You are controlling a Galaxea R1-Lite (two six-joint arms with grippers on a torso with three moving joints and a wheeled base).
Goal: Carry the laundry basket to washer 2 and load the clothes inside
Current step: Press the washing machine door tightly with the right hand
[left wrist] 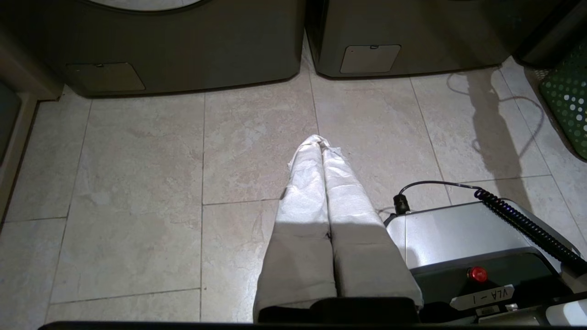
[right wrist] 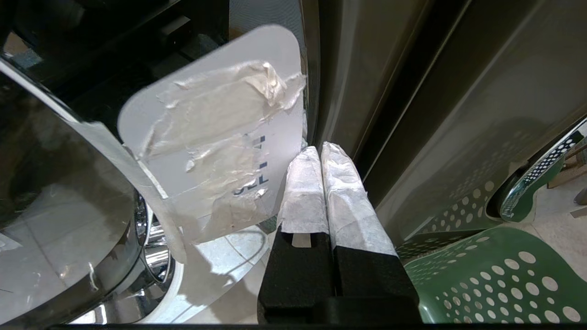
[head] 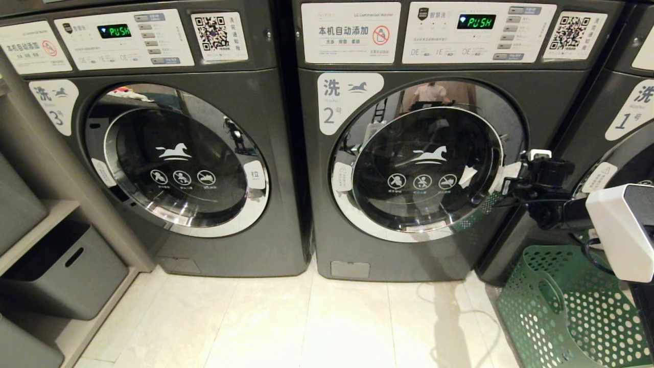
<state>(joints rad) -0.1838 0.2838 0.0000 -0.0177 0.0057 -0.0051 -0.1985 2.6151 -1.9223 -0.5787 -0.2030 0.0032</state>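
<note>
Washer 2 [head: 409,255] stands in the middle with its round glass door [head: 424,163] closed. My right gripper [head: 511,179] is shut and empty, at the door's right rim. In the right wrist view its white-wrapped fingertips [right wrist: 319,151] sit beside the taped white pull label [right wrist: 215,137], against the dark front panel. The green laundry basket [head: 562,306] stands on the floor below that arm, in front of the washer on the right; its rim [right wrist: 495,275] also shows in the right wrist view. The clothes are out of view. My left gripper [left wrist: 318,140] hangs shut and empty over the floor tiles.
Washer 3 [head: 173,153] is on the left and washer 1 [head: 628,128] on the right, both closed. Grey bins [head: 66,271] sit on shelves at the far left. My own base with a coiled cable [left wrist: 481,238] lies low beside the left gripper. Pale tile floor [head: 306,322] spreads before the washers.
</note>
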